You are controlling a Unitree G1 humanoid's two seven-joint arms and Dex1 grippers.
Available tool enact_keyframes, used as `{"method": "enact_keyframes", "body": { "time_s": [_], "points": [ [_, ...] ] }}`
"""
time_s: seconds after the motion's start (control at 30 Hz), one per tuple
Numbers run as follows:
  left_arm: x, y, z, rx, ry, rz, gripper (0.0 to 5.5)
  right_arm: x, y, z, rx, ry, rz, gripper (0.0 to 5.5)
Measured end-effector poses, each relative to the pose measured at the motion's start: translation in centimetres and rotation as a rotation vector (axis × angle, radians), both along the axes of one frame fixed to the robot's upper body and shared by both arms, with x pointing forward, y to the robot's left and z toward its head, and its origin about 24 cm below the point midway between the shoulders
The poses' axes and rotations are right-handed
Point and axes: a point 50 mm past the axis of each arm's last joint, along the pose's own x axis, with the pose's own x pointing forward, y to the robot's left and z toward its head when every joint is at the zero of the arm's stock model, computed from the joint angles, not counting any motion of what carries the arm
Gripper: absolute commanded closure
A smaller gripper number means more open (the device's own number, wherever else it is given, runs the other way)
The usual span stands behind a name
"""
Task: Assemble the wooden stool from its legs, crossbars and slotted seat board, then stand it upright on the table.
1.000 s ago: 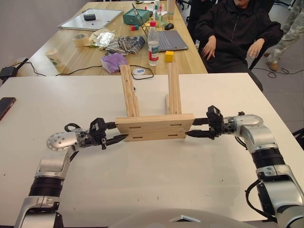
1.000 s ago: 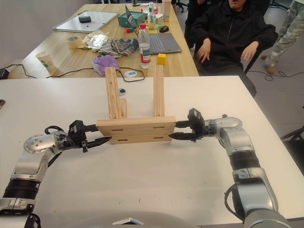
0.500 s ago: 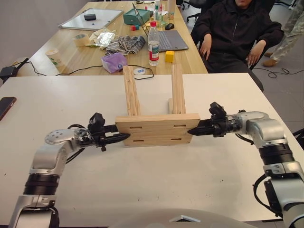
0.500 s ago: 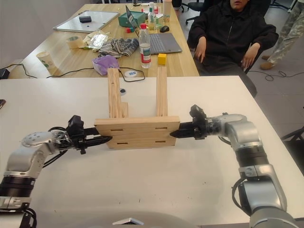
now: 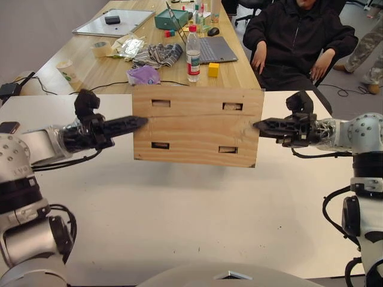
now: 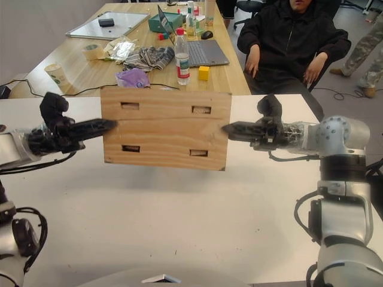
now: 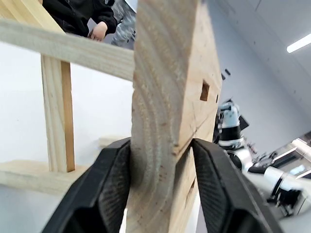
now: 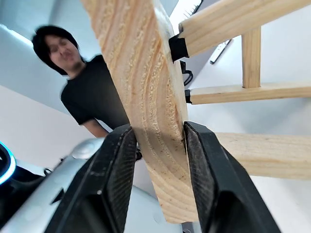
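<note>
Wooden stool (image 5: 197, 127) held up, left gripper (image 5: 139, 121) and right gripper (image 5: 258, 125) clamped on the seat's ends; tilt evenly, land legs together.

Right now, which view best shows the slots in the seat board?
The left eye view: the seat board faces the camera, with all four slots plain. The right eye view shows the same. Both wrist views see the board edge-on; the left catches one slot, the right its end grain.
</note>
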Motion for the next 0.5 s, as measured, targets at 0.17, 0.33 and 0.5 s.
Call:
{"method": "enact_keyframes", "body": {
  "time_s": [0.17, 0.33, 0.5],
  "points": [
    [2.3, -0.7, 1.1, -0.054, 0.063, 0.133, 3.65, 2.1, 0.0, 0.5, 0.082, 0.122, -0.113, 4.05],
    [4.4, -1.5, 1.6, -0.087, 0.143, 0.301, 3.66, 4.7, 0.8, 0.6, 0.140, 0.220, -0.277, 4.12],
    [6.4, -2.0, 1.3, -0.108, 0.246, 0.495, 3.70, 7.3, 2.7, -0.3, 0.148, 0.266, -0.455, 4.14]
  ]
}}
